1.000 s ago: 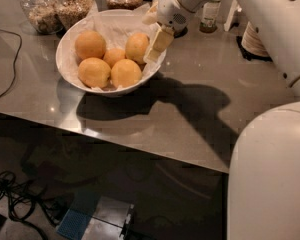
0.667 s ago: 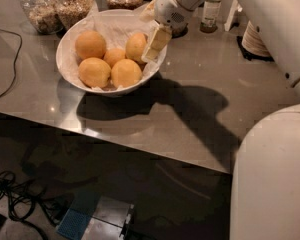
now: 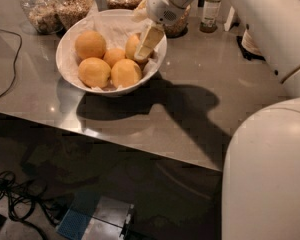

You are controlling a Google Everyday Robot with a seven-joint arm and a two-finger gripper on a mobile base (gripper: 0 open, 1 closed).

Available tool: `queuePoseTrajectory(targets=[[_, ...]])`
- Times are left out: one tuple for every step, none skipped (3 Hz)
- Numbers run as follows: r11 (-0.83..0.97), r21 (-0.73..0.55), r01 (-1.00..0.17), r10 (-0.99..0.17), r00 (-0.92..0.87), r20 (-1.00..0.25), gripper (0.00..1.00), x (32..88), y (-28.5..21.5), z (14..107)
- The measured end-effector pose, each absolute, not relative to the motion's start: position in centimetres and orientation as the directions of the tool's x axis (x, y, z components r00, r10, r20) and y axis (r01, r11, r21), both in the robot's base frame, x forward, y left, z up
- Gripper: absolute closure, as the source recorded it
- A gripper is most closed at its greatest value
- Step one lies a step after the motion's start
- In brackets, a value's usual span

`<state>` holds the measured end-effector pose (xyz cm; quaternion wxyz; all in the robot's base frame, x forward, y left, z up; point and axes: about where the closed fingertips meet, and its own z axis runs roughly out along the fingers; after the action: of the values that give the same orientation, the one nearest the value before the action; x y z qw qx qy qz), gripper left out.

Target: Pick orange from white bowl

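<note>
The end effector (image 3: 142, 53) reaches into the white bowl (image 3: 115, 90) on the table (image 3: 205, 74), against the orange (image 3: 131, 45) at its back right; it is spread, not pinching. The orange sits in the bowl among four others, so lifting it out seems not yet done.

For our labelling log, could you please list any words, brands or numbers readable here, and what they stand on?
None can be read. The bottle beyond the white bowl may carry a label, but nothing on it is legible. The jars and the gripper, down in the bowl beside an orange, show no writing.
</note>
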<state>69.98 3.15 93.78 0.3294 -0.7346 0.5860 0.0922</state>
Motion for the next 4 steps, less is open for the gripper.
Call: queuePoseTrajectory(targets=[[-0.107,-0.354,-0.929,-0.808,0.288,-0.514,0.23,70.4,3.4,92.8],[-0.112,-0.317,-0.942,-0.819,0.268,-0.507,0.22,70.6,3.3,91.2],[-0.112,-0.286,-0.952,-0.835,0.247,-0.492,0.22,70.9,2.9,89.8],[-0.124,-0.283,-0.951,-0.851,0.248,-0.462,0.24,71.2,2.6,89.6]])
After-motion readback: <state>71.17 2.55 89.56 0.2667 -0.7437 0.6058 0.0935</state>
